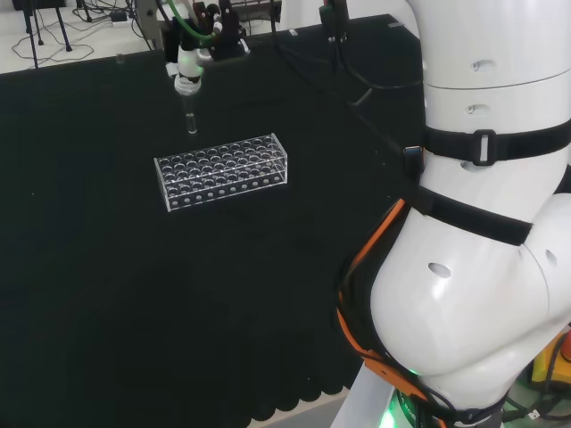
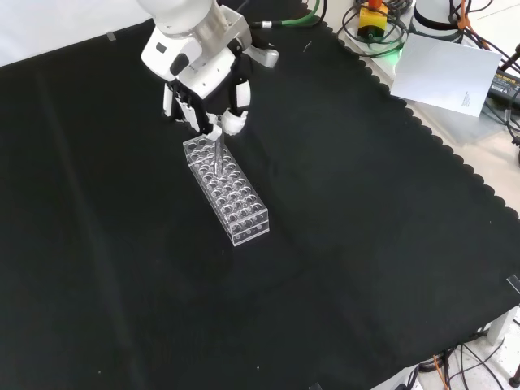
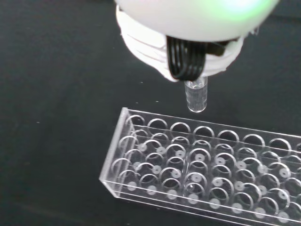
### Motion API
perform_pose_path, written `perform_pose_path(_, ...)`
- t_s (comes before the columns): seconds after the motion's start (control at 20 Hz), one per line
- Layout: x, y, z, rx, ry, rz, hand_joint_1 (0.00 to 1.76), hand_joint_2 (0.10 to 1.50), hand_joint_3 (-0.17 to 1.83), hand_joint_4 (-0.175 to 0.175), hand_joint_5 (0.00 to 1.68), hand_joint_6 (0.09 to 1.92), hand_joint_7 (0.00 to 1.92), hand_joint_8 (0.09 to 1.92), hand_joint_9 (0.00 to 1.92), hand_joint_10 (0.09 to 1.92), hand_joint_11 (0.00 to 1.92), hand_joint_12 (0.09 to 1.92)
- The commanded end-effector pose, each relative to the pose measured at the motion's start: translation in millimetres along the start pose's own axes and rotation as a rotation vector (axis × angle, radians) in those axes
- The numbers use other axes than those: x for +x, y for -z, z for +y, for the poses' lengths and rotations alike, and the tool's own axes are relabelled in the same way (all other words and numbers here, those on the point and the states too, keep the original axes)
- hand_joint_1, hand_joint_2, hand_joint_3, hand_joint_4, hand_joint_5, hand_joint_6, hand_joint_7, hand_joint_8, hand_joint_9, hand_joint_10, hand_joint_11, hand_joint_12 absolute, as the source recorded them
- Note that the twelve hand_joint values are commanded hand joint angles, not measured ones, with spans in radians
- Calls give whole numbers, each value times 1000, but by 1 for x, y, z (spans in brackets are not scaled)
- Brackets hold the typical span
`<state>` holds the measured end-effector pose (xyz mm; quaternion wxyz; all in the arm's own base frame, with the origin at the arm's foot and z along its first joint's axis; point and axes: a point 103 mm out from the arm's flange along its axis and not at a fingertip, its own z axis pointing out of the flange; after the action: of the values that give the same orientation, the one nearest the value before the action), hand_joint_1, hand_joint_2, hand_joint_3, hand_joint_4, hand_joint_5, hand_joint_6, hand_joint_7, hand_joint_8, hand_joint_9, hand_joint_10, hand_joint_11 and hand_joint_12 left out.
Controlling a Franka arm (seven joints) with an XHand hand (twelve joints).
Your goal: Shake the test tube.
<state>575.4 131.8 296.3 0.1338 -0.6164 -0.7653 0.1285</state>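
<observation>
I see the black cloth (image 2: 341,244) spread over the whole bench, scalloped along its edge in the front view. In the head view the arm's (image 1: 482,267) big white links stand at the right, with black straps round them and orange cable low down. In the front view a white sheet (image 2: 447,71) lies beyond the cloth's upper right edge, near cables. On the cloth stands a clear rack (image 1: 221,171) with rows of round holes; in the front view it (image 2: 227,191) runs slantwise down from under the hand, and the wrist view shows its (image 3: 188,174) holes close up, those I can see all without tubes. The hand (image 2: 205,81) hangs over the rack's upper end in the front view, fingers curled downward and pinched on the top of the tube. In the head view I see the hand (image 1: 189,71) above and behind the rack's left part. The tube (image 1: 191,120) is clear, held upright in the air just over the rack; the wrist view shows its (image 3: 196,97) rounded bottom clear of the holes, not touching the rack. Whether anything is inside it I cannot tell.
</observation>
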Motion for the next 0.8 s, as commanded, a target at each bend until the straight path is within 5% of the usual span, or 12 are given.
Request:
perform_pose_path(0.05,-36,-3,-3,14,-73,-12,1438,556,735,-175,1353,512,1427,689,1479,106,811,1211)
perform_pose_path(0.45,-89,-6,-13,29,-179,-27,1439,556,736,-175,1353,512,1428,689,1480,103,812,1210)
perform_pose_path(0.8,-105,-5,-16,25,-200,-17,1439,556,735,-175,1353,511,1429,686,1481,100,813,1210)
